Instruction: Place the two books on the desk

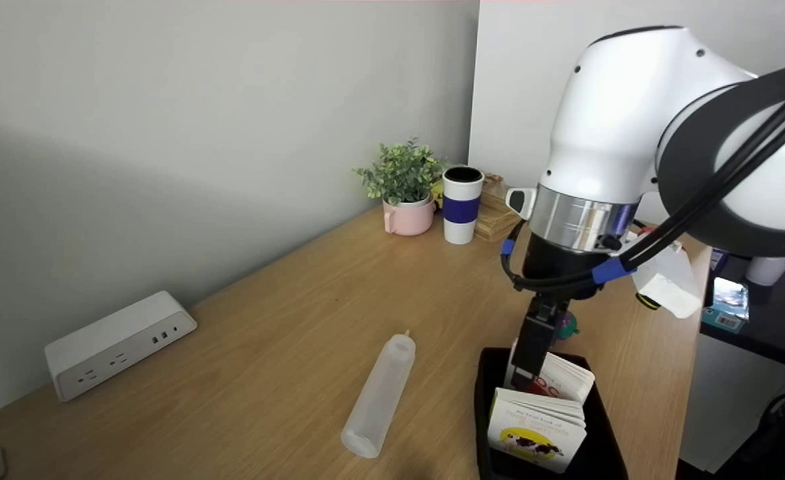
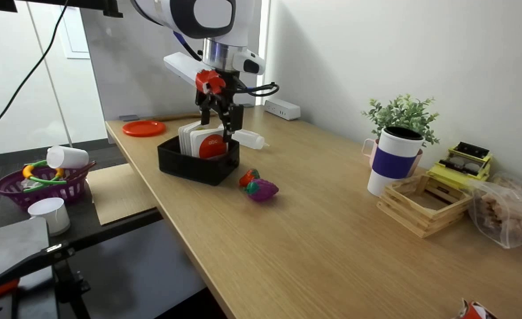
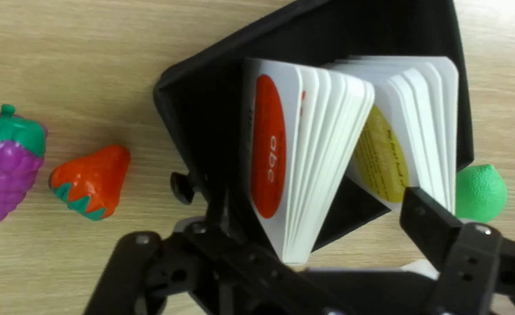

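Note:
Both books stand upright, leaning, inside a black tray on the desk (image 1: 286,333). The abc book with a red oval (image 3: 269,144) is nearer the small toy fruits; its pages fan out. Behind it in the wrist view is the book with a yellow oval (image 3: 382,153), whose cow picture shows on its other cover (image 1: 536,437) in an exterior view. My gripper (image 3: 327,218) points down over the tray, jaws wide apart and open. In the wrist view the abc book's lower end appears between the fingers, with a gap on the right; contact on the left cannot be judged.
The black tray (image 2: 185,168) sits near the desk's edge. Around it are a purple toy fruit (image 2: 262,189), a toy strawberry (image 2: 248,177), a green toy fruit (image 3: 481,192), a clear squeeze bottle (image 1: 380,397) and a red plate (image 2: 143,128). Farther off stands a tall cup (image 1: 460,207).

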Tool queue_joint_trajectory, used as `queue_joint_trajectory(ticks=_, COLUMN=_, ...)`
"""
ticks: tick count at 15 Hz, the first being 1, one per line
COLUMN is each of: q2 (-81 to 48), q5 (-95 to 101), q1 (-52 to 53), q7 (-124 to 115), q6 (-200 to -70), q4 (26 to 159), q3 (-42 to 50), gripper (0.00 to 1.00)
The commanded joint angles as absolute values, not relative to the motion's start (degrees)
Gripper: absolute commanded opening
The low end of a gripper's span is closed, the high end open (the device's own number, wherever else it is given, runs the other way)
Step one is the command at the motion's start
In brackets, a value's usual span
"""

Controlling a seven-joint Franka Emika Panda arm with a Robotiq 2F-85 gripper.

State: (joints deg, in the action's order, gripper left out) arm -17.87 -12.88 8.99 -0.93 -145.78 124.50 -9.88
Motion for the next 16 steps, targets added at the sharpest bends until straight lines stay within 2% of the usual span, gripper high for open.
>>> queue_joint_trajectory(ticks=1, q2=-15.4, q5=-10.6, q1=10.8, q7=-7.7, q6=-141.8, q4=125.1, q3=-9.4, gripper=1.0)
queue_joint_trajectory(ticks=16, q2=-11.5, q5=-2.6, q1=13.7, q7=-22.4, q6=-134.7, q4=125.1, q3=-8.8, gripper=1.0)
